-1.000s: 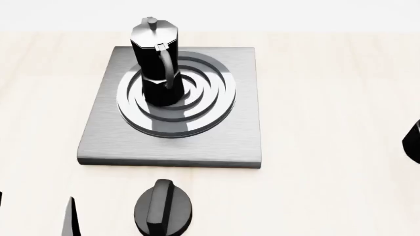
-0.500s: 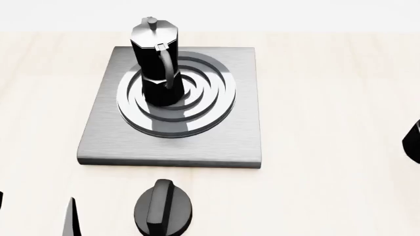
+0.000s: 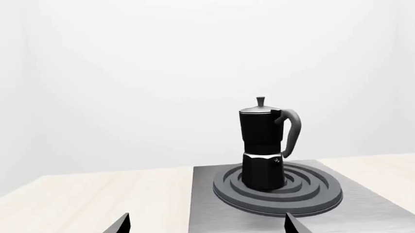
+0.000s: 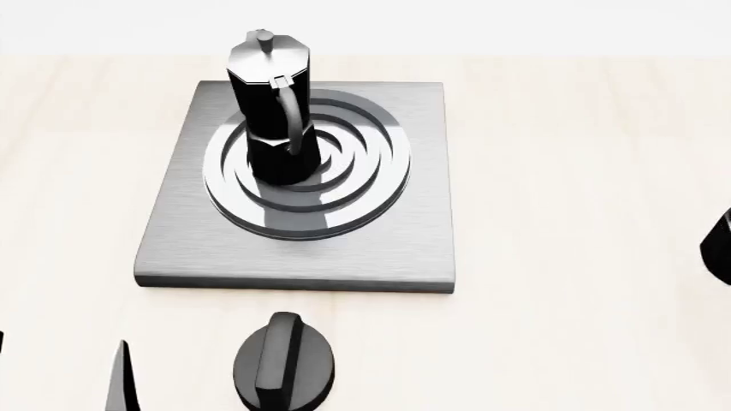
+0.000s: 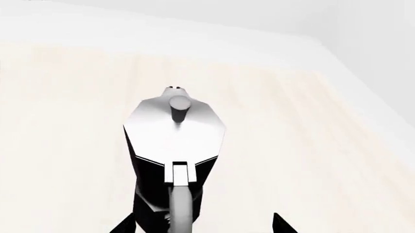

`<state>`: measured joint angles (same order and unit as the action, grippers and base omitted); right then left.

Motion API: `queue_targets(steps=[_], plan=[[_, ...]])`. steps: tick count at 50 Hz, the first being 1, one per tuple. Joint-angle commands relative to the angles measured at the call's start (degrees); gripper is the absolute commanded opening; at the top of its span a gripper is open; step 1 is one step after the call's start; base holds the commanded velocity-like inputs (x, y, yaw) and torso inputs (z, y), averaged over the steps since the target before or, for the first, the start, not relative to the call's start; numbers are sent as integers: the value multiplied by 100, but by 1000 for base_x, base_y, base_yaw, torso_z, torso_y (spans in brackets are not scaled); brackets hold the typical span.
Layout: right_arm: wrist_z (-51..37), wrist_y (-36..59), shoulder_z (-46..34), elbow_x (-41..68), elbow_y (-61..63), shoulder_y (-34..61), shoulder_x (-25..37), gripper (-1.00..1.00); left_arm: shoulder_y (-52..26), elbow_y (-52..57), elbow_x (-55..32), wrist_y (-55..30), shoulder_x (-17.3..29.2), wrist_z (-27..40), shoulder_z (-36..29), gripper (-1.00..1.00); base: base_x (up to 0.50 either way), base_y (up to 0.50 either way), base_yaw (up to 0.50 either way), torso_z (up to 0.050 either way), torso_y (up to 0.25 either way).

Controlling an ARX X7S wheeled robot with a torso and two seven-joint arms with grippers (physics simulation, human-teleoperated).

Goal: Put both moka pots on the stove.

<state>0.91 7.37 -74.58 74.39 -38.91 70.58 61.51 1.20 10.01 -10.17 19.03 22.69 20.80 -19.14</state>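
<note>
One moka pot (image 4: pixel 272 111) stands upright on the ring burner of the grey stove (image 4: pixel 389 240), left of its middle; the left wrist view shows this moka pot (image 3: pixel 263 145) on the stove (image 3: pixel 214 204) too. My left gripper (image 3: pixel 206 225) is open and empty, short of the stove's near edge; one finger (image 4: pixel 123 381) shows low in the head view. The second moka pot (image 5: pixel 175 136) stands on the pale wooden table. My right gripper (image 5: pixel 202 225) is open, its fingertips wide apart on either side of that pot's handle (image 5: pixel 181 208).
A squat black round knob (image 4: pixel 286 364) sits on the table just in front of the stove. A dark shape (image 4: pixel 722 244) cuts in at the right edge of the head view; it is the second moka pot. Pale wooden table (image 4: pixel 571 171) surrounds the stove.
</note>
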Motion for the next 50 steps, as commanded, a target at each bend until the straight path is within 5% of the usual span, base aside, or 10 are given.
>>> queue_targets(steps=[1,38,39,50], plan=[[32,-82,34,21,-321,-79,-213,100,-17,-15,-4,-5,5,4,-17,100,0,0,0,0,0],[586,-416,181,96,-2179,-419,-1395,100,-124,-138,-46,-5,4,-2,-63,100,0,0,0,0,0],[558,-412,194,113,-2136,-433,-1370,-100,-127,-142,-37,-9,3,1,-67,100,0,0,0,0,0],[500,-425,217,107,-1965,-427,-1319,-100,-125,-127,-43,-10,14,16,-72,100,0,0,0,0,0]])
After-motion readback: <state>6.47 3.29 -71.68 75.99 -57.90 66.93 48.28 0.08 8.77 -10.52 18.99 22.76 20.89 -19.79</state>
